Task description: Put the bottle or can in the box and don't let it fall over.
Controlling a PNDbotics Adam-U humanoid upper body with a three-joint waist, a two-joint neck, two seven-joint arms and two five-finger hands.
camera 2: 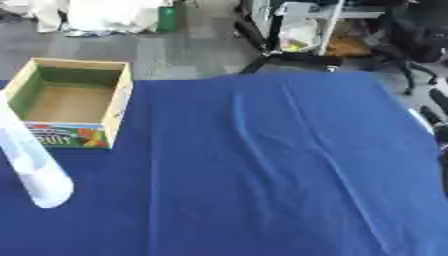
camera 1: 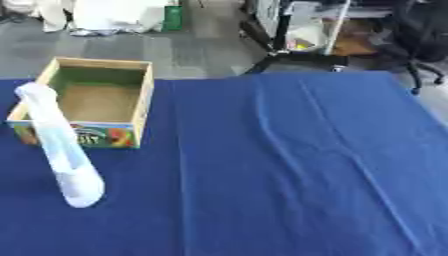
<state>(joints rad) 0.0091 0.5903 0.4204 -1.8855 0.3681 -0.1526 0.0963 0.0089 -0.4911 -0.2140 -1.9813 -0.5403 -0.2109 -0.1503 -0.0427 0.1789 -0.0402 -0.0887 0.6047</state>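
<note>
A pale, translucent bottle (camera 1: 61, 147) stood tilted on the blue-clothed tabletop (camera 1: 289, 165), just in front of the wooden box (camera 1: 98, 100), its top leaning across the box's front left corner. The box sat open and empty at the tabletop's far left. At the right edge of the right eye view a dark part of the right hand (camera 2: 435, 116) showed; whether its fingers were spread could not be told. Nothing lay between bottle and box.

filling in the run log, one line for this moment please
bottle: on cloth before box, not in | box: empty | step: placing not yet done
</note>
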